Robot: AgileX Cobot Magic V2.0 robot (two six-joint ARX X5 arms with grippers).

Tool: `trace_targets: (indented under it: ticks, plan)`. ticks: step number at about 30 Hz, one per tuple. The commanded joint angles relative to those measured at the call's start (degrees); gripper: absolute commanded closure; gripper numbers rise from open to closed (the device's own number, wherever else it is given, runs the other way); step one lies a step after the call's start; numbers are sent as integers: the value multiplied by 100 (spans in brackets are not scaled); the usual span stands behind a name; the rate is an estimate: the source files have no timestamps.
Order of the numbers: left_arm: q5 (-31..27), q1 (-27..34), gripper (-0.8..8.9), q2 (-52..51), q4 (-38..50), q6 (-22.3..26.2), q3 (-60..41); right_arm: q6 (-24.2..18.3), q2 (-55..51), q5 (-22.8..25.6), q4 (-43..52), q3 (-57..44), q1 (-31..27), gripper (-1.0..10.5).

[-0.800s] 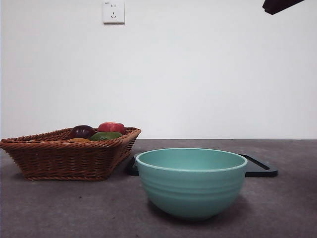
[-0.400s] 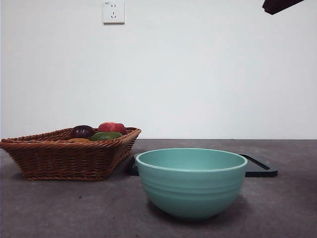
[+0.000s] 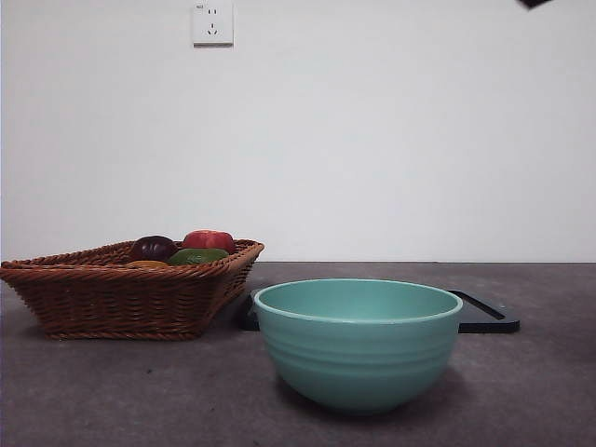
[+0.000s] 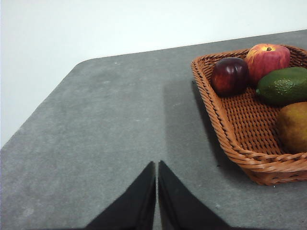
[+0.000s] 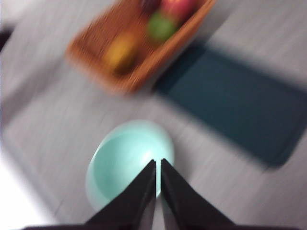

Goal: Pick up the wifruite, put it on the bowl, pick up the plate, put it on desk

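The wifruite [image 4: 293, 125], dull orange-brown, lies in a wicker basket [image 4: 225, 139] with other fruit; in the front view only its top [image 3: 147, 264] shows over the rim. The pale teal bowl [image 3: 358, 340] stands empty at the middle front of the desk [image 3: 112, 391]. Behind it lies the plate [image 3: 484, 317], flat, black and rectangular. My left gripper [image 4: 157, 165] is shut and empty above bare desk beside the basket. High up to the side of the bowl [image 5: 129, 160] is my right gripper [image 5: 158, 163], shut and empty; its view is blurred.
The basket [image 3: 130, 293] sits at the left and also holds a dark purple fruit [image 3: 154, 248], a red fruit [image 3: 209, 240] and a green one [image 3: 197, 255]. A black arm tip [image 3: 535, 4] shows at the top right corner. The desk's rounded corner [image 4: 81, 64] is far from the left gripper.
The black arm tip at the top right has moved up and almost out of the front view. Bowl, basket and plate have not moved.
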Motion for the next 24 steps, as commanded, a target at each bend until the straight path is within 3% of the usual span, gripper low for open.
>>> trace_targets:
  ticks: [1, 7, 9, 18, 24]
  plan:
    - [-15, 15, 805, -13, -42, 24, -116, -164, -496, -17, 715, -393, -623, 940]
    - [-15, 15, 805, -13, -42, 24, -116, -153, -2168, 37, 2601, -2269, -2437, 940]
    - [-15, 15, 805, -13, -42, 24, -116, -149, -2723, 52, 2931, -2920, -2793, 940]
    - [-15, 15, 805, -13, -42, 24, -116, -146, -3716, 798, 3488, -4199, -3121, 940]
    - [-15, 15, 805, -13, -42, 24, -116, -144, -4026, 925, 3530, -4666, -3187, 940]
